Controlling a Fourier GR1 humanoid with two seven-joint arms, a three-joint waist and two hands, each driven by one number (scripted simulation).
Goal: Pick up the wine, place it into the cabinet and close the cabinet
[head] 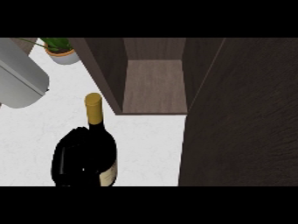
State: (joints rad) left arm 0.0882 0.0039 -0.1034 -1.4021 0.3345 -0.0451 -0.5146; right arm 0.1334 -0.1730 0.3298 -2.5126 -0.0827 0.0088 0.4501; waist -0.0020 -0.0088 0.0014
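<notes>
The wine bottle [103,151] stands upright at the lower left of the head view, dark glass with a gold capped neck [93,106] and a pale label low on its right side. My left hand [70,158] is curled round the bottle's left side, and its forearm is out of sight below the view. The cabinet [154,85] lies beyond the bottle to the right, a dark wood box standing open with a bare floor inside. Its open door [248,118] fills the right side of the view. My right hand does not show.
A large grey rounded cylinder [12,74] slants in from the upper left. A potted plant [60,51] stands at the back, left of the cabinet's side wall [106,74]. White counter [144,148] shows between the bottle and the door.
</notes>
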